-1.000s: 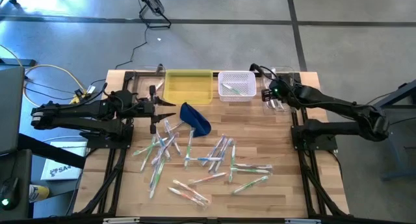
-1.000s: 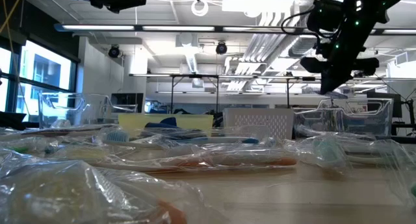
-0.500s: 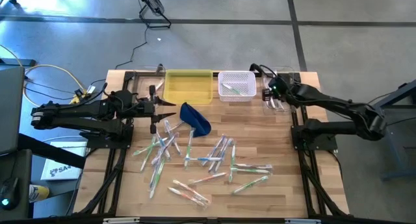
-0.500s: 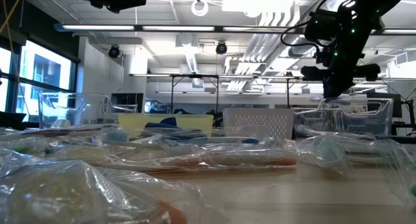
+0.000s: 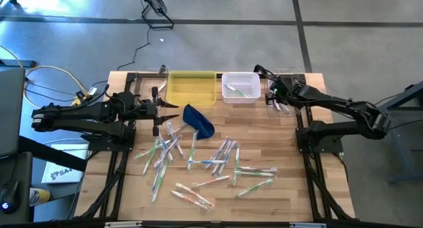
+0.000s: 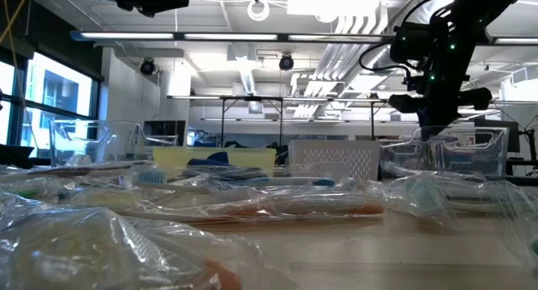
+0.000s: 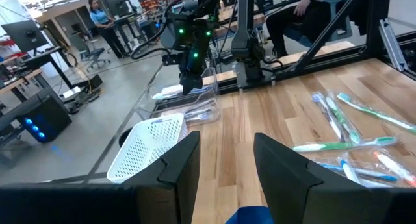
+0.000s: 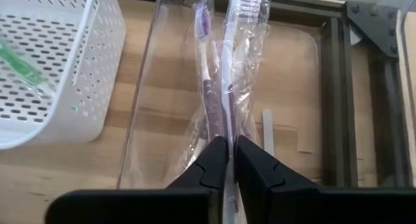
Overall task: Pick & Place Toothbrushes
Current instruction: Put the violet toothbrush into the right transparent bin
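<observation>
Toothbrush (image 8: 229,68) in clear wrap is hanging pinched in the right hand (image 8: 229,160) over the clear bin (image 5: 283,104), beside the white basket (image 5: 240,87); left hand (image 7: 224,156) is waiting open.

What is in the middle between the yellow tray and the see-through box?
The white basket sits between the yellow tray and the clear box, with a green toothbrush in it. The high view shows this.
</observation>
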`<state>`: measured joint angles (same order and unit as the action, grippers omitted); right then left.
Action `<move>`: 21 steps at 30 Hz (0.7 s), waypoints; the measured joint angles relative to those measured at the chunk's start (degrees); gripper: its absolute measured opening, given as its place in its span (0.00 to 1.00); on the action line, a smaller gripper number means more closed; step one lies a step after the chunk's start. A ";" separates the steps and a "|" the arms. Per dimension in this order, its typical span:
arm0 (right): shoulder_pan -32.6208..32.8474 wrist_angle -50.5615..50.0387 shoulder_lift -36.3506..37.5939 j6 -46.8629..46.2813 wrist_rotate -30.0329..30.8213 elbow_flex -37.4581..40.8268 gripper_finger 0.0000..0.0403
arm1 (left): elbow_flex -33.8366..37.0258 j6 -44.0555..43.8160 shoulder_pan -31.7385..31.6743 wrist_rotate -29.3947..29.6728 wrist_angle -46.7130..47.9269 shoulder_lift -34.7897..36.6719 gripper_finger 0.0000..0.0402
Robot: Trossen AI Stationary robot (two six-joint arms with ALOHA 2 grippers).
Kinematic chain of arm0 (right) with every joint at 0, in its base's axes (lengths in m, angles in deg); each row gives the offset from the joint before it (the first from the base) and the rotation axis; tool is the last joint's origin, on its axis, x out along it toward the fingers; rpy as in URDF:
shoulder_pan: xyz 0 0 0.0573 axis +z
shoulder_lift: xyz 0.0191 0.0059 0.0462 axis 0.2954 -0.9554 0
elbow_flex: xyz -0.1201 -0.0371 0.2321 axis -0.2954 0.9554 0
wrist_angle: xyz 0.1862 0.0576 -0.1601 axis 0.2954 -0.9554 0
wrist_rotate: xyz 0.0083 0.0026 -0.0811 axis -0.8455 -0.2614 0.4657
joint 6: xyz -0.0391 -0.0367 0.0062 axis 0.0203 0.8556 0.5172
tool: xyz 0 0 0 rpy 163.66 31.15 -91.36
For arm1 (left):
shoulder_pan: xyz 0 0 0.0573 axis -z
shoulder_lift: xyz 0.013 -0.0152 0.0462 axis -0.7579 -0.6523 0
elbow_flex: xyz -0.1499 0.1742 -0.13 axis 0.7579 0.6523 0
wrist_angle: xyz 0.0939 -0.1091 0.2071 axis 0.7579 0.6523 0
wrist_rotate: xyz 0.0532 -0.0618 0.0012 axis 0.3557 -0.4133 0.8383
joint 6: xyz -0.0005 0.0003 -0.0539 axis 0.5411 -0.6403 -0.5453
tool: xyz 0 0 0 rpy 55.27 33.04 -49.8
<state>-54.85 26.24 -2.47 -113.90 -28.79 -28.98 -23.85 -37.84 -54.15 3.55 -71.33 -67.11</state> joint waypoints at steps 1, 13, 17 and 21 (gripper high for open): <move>0.00 0.08 0.01 -0.01 0.22 -0.01 0.09 | 0.00 0.00 0.00 0.00 0.00 0.00 0.35; 0.00 0.04 0.29 1.59 -0.08 -0.04 0.36 | 0.00 0.00 0.01 -0.02 0.00 0.00 0.35; 0.04 -0.14 2.06 3.13 -1.27 -0.68 0.33 | 0.00 -0.01 0.02 -0.02 0.01 -0.01 0.35; 0.11 0.06 4.57 4.89 -4.14 -3.00 0.27 | 0.00 -0.01 0.02 -0.01 0.01 0.00 0.35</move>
<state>-54.74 26.30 2.10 -109.01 -32.93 -31.97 -23.85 -37.84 -54.12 3.54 -71.32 -67.11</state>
